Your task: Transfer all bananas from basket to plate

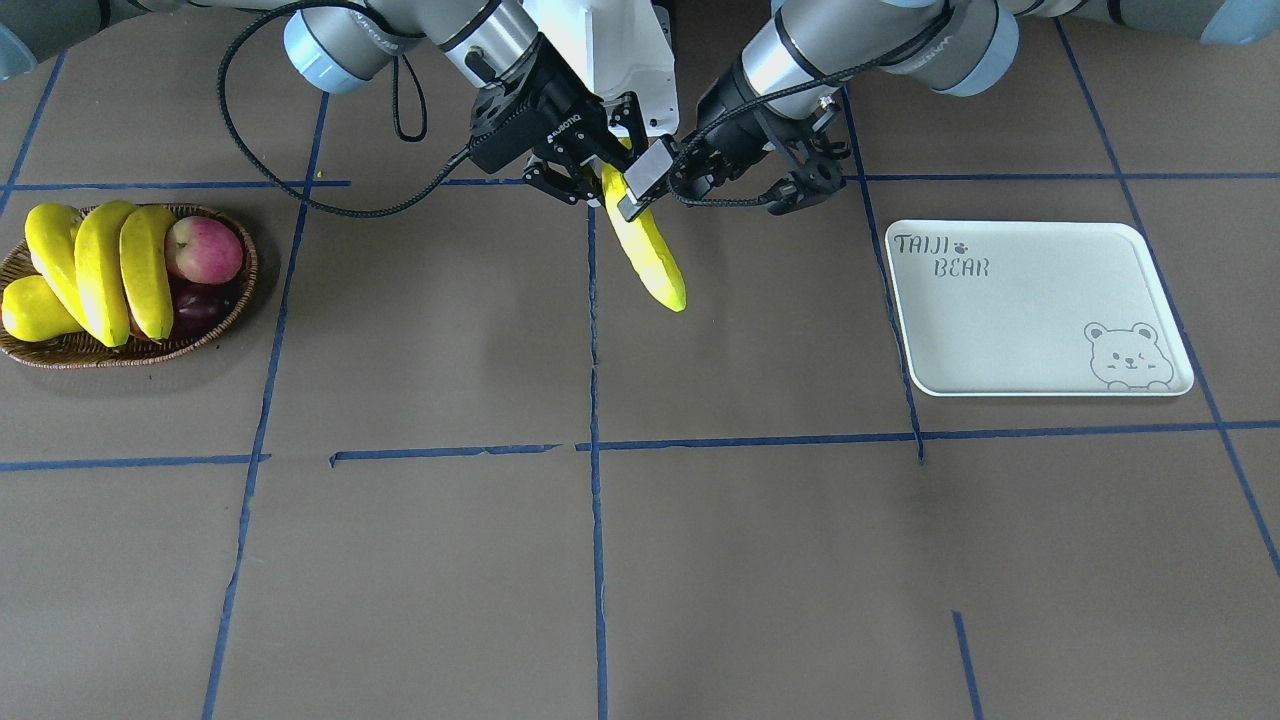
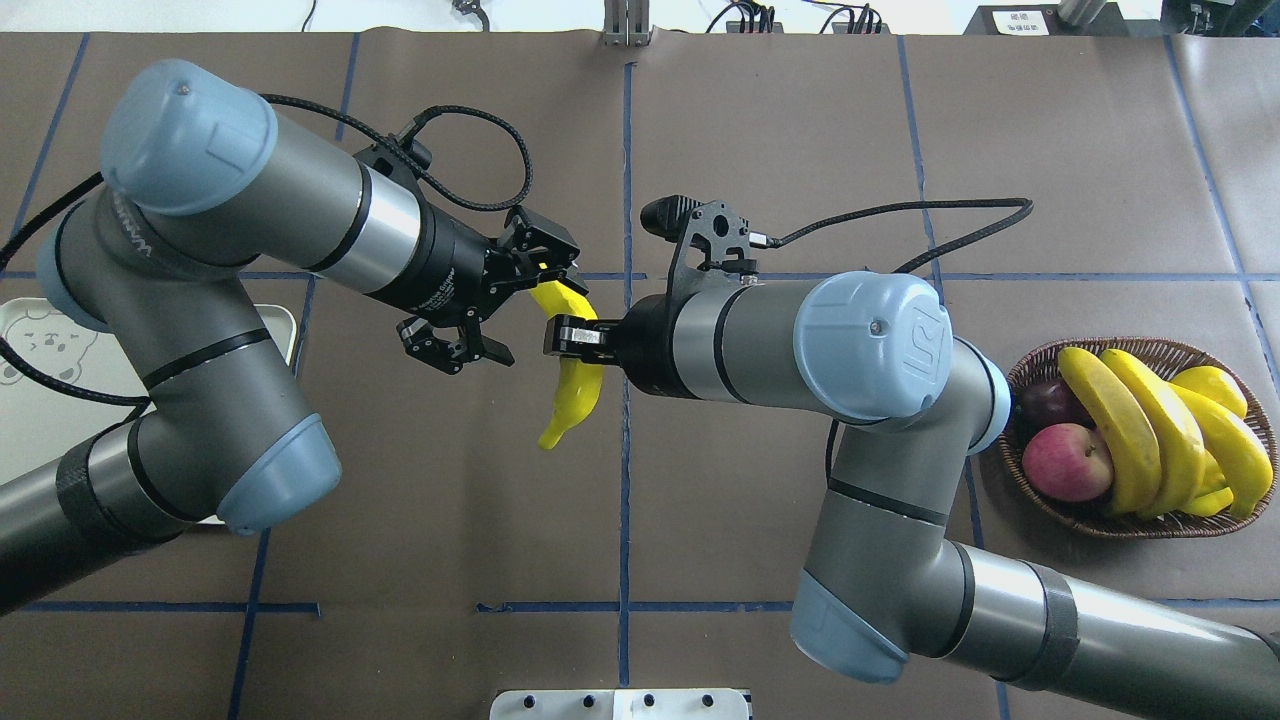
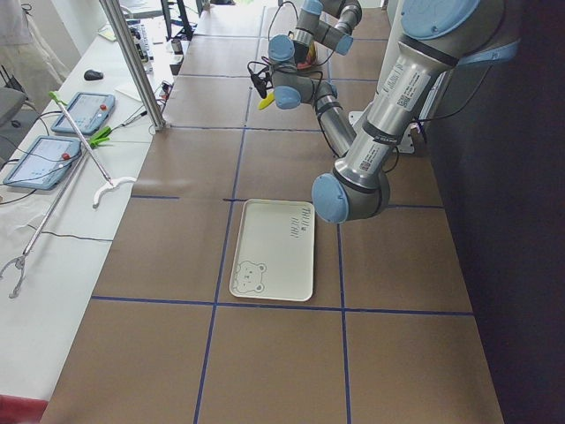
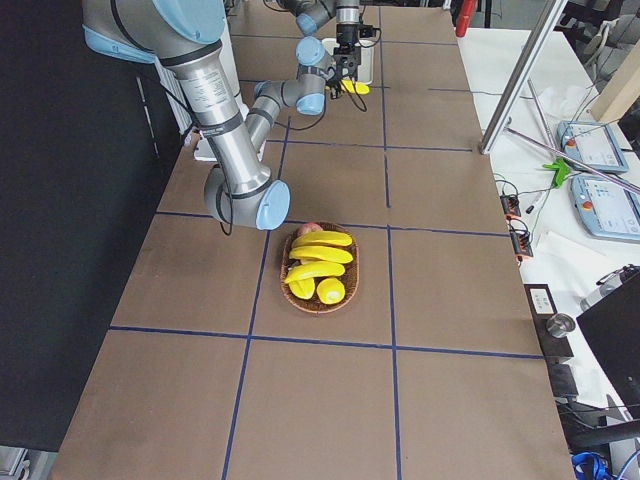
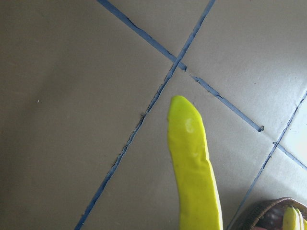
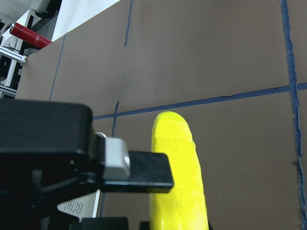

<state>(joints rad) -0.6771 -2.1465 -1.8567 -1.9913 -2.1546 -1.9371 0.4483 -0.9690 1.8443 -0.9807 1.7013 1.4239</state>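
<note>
Wicker basket (image 1: 60, 350): three bananas (image 1: 100, 270), pear (image 1: 30, 312), apple (image 1: 205, 250), plum (image 1: 198, 303).

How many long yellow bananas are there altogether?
4. Three long curved yellow bananas lie in the brown wicker basket; a fourth banana hangs mid-air in the right end effector. More could hide beneath them.

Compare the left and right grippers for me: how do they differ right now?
The right gripper is shut on the banana; the left gripper stands open, gripping nothing. The right gripper reaches in from the basket side, the left gripper from the plate side. Both meet at that banana, above the middle of the table.
</note>
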